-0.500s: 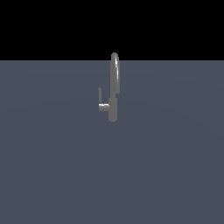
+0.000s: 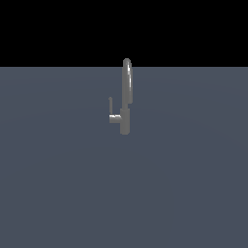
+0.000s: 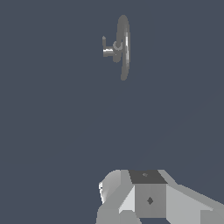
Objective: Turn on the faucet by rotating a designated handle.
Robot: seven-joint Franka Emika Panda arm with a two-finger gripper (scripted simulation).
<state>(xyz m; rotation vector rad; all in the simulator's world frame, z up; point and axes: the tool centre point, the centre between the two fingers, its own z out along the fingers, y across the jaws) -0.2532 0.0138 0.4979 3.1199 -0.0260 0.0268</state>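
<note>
I judge the task barely begun: the faucet (image 2: 126, 104) stands alone mid-floor in the exterior view, its handle (image 2: 112, 114) sticking out to that view's left, untouched. From the wrist view my gripper (image 3: 131, 201) sits well apart from it; its fingers are cropped, so I cannot tell their spread.

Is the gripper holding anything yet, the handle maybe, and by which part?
Nothing is held. The gripper is far from the faucet, and its handle stands untouched. The fingers are not clearly visible.
</note>
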